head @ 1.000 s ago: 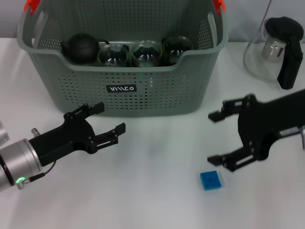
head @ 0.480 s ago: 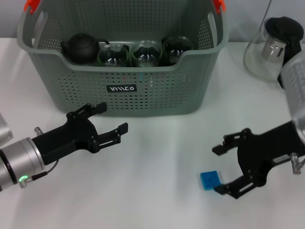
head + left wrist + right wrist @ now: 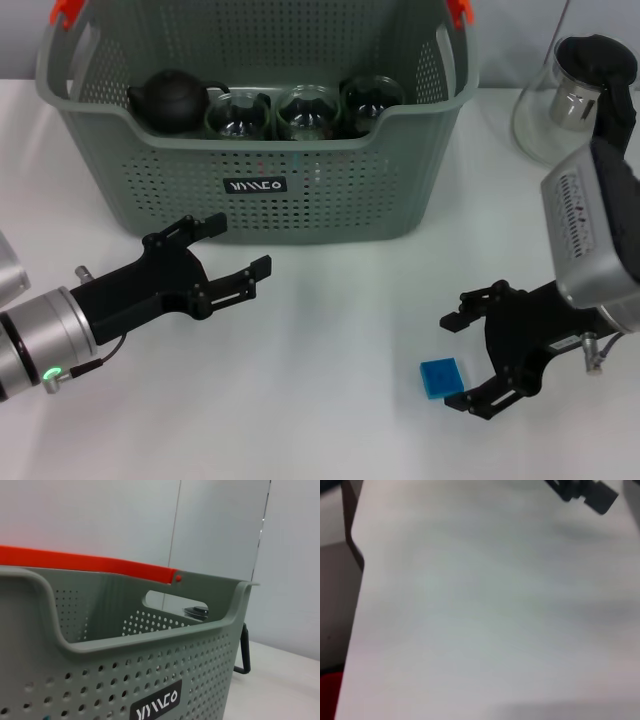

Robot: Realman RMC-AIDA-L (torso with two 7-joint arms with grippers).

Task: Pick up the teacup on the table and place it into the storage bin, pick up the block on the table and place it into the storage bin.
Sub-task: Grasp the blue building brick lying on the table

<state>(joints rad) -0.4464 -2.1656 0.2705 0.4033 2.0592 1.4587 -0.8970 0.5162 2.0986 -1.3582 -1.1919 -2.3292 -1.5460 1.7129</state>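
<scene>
The blue block (image 3: 441, 378) lies flat on the white table (image 3: 330, 400), front right. My right gripper (image 3: 453, 362) is open and low over the table, its two black fingers above and just right of the block. The storage bin (image 3: 330, 190) stands at the back; its front wall and orange handle (image 3: 85, 562) fill the left wrist view. No teacup shows on the table; three glass cups (image 3: 305, 110) stand inside the bin beside a black teapot (image 3: 170, 98). My left gripper (image 3: 238, 245) hangs open and holds nothing, just in front of the bin's left part.
A glass pitcher (image 3: 560, 110) with a black lid and handle stands at the back right, beside the bin. The right wrist view shows bare white table (image 3: 485, 610) and its edge.
My right gripper has dropped and come forward from beside the bin's corner, its fingers now above and just right of the block. The left gripper has edged slightly right.
</scene>
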